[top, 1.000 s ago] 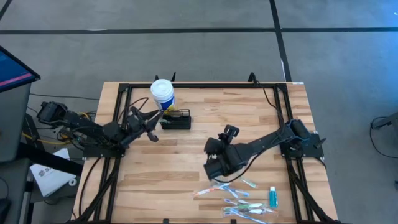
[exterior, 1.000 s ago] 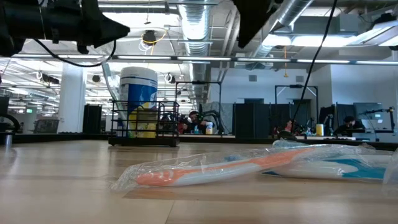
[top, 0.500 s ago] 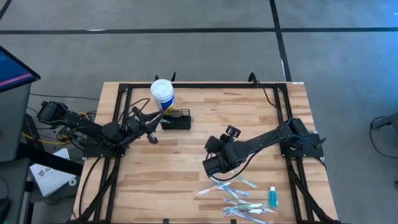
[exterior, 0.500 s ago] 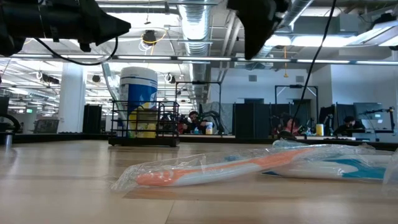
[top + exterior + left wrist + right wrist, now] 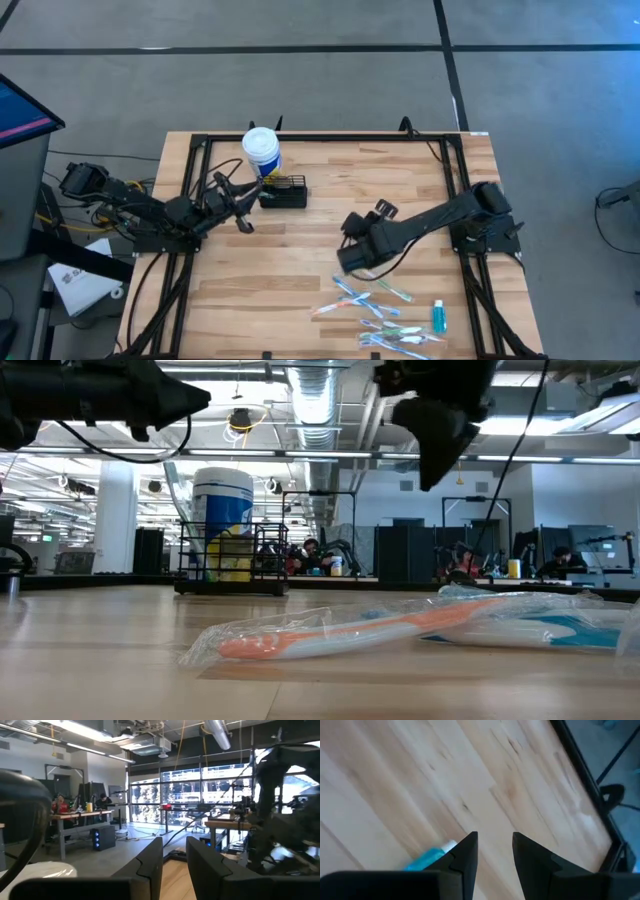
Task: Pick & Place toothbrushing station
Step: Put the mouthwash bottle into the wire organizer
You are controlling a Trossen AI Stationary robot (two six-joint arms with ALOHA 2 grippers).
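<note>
While neither hand holds anything, the step in hand is judged to be an approach to a further pick, with a wrapped toothbrush already in the caddy. Inspection runs from the wooden surface (image 5: 330, 215) downward in size. The right arm reaches in from the right edge, its right hand (image 5: 352, 258) hanging above bare wood just short of the wrapped toothbrushes (image 5: 375, 318); its fingers stand a narrow gap apart with nothing between them. The left hand (image 5: 243, 203) waits at the far-left part of the surface, close to the caddy, fingers likewise narrowly apart and empty. The white tub (image 5: 261, 148) stands upright at the far-left corner, touching or just beside the toothbrushing station (image 5: 284, 192). The station sits upright, open top facing up, its long axis running left to right along the surface's far edge, well apart from the toothbrush pile at the near right. To do the approach well, the right hand should descend over a single wrapped brush, fingers set across its narrow width rather than along it, and close on the handle, not on loose wrapper. The small blue tube (image 5: 438, 317) lies at the pile's right end.
</note>
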